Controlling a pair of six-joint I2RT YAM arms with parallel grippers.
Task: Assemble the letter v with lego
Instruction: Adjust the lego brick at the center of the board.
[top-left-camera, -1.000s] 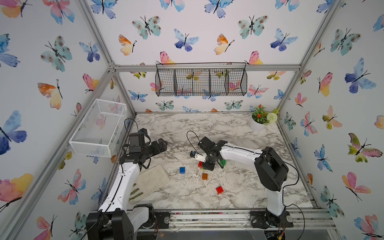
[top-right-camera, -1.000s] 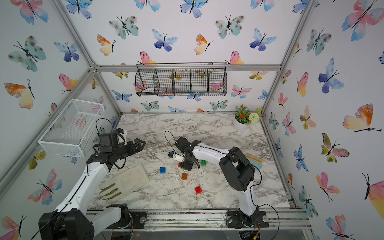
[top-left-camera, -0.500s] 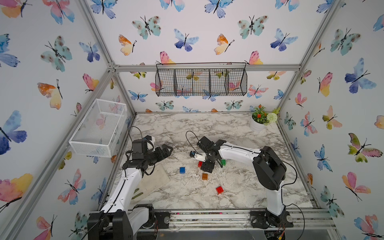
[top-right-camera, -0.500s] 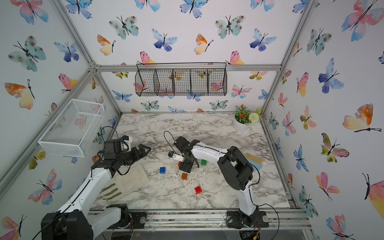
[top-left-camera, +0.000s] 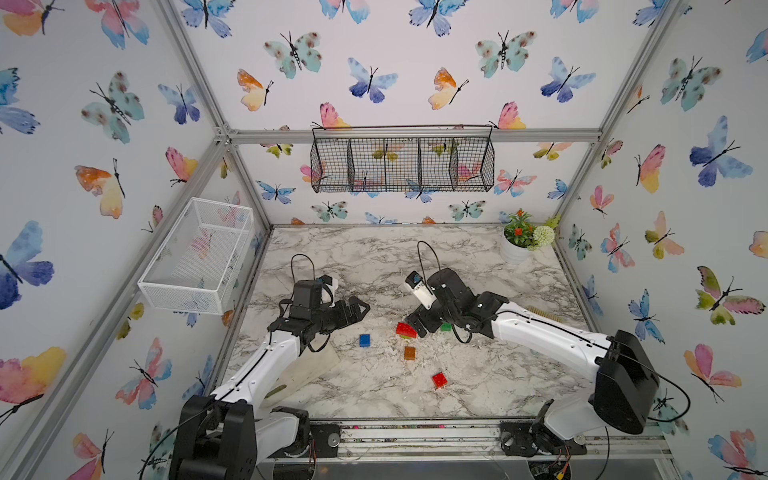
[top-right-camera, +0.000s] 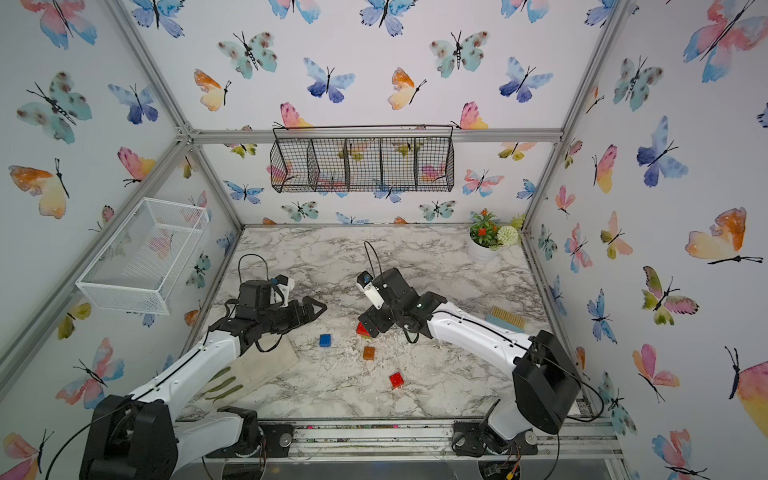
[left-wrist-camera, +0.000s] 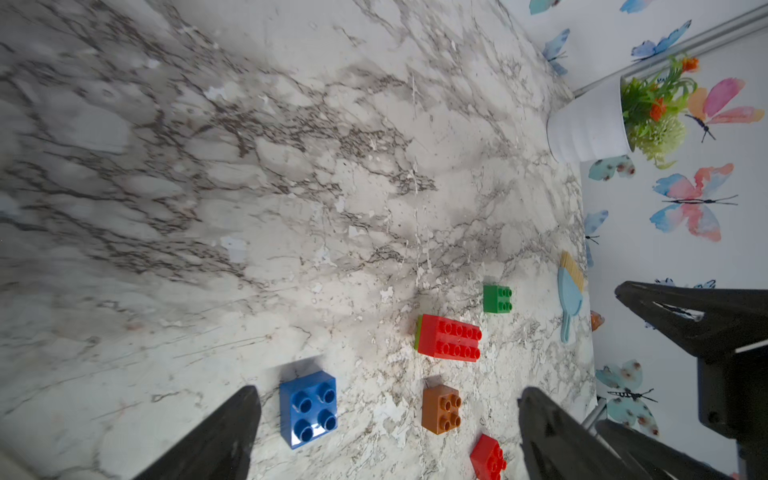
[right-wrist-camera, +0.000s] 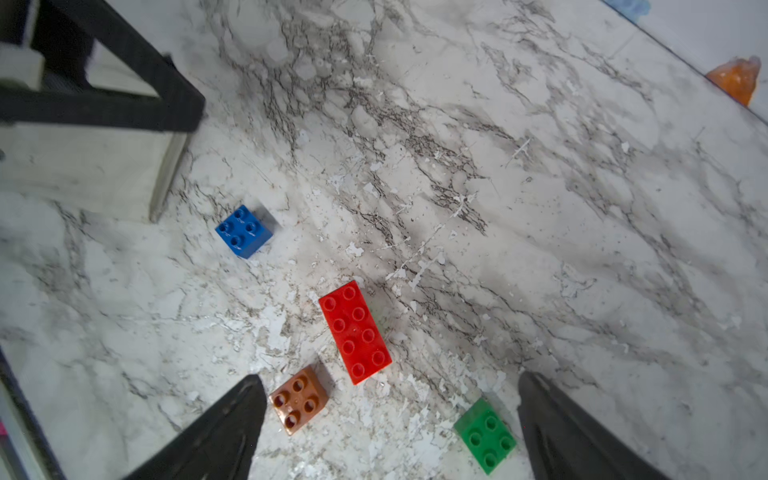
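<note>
Lime-green plastic brick: only a thin edge showed beneath the longer red studded brick in the left wrist view; its shape was not readable. Small dark green brick: partly covered by the right gripper in a top view. Small red brick: cut off by the left wrist picture's edge. Blue-handled bristle brush near the worktop's right edge: mostly behind the right arm.
</note>
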